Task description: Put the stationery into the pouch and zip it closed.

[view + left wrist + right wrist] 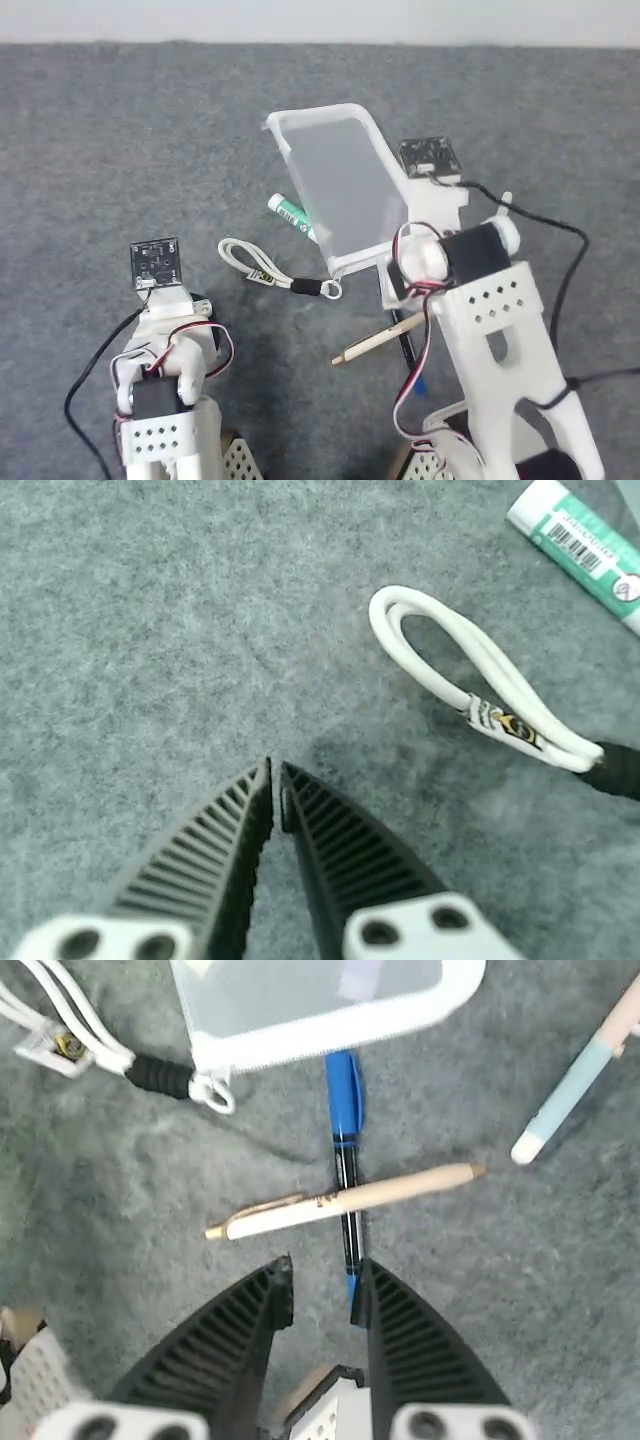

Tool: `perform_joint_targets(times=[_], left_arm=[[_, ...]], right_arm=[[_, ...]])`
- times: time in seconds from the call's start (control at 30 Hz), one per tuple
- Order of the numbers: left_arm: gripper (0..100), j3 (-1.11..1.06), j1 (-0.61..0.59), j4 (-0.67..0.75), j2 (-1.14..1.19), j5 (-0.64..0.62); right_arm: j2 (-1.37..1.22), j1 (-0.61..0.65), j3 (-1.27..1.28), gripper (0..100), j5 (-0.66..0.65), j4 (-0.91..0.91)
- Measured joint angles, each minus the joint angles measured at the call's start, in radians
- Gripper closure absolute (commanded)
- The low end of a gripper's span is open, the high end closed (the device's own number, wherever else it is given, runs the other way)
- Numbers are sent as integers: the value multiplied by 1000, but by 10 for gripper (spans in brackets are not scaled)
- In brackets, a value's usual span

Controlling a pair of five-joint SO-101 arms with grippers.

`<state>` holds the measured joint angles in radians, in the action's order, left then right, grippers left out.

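Observation:
The translucent white pouch (340, 180) (310, 1000) lies flat near mid-table. A white cord loop (248, 260) (480, 685) hangs from its zipper pull (212, 1092). A green-and-white glue stick (290, 215) (585, 545) lies half under the pouch's edge. Below the pouch a beige pen (385, 340) (345, 1200) lies across a blue pen (345, 1150). A pale blue pen (575, 1085) lies off to one side. My right gripper (323, 1272) is open just above the two crossed pens. My left gripper (277, 772) is shut and holds nothing, over bare carpet short of the cord loop.
Everything rests on a grey carpet-like mat (120, 150). The left arm (165, 340) stands at the front left and the right arm (480, 300) at the front right, covering part of the pens. A pale wall edge runs along the back.

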<state>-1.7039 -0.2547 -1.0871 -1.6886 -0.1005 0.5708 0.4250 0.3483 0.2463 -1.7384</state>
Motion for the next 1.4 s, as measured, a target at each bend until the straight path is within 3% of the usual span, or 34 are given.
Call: perform_joint_targets(times=[0.3, 0.57, 0.83, 1.1, 1.4], left_arm=[[987, 0, 0, 0, 0, 0], [987, 0, 0, 0, 0, 0], [987, 0, 0, 0, 0, 0], [987, 0, 0, 0, 0, 0], [987, 0, 0, 0, 0, 0]], right_arm=[[146, 26, 144, 897, 0, 84], [189, 230, 318, 893, 71, 252], [181, 411, 470, 892, 150, 603], [-138, 428, 358, 889, 288, 677], [-500, 428, 110, 719, 437, 597]])
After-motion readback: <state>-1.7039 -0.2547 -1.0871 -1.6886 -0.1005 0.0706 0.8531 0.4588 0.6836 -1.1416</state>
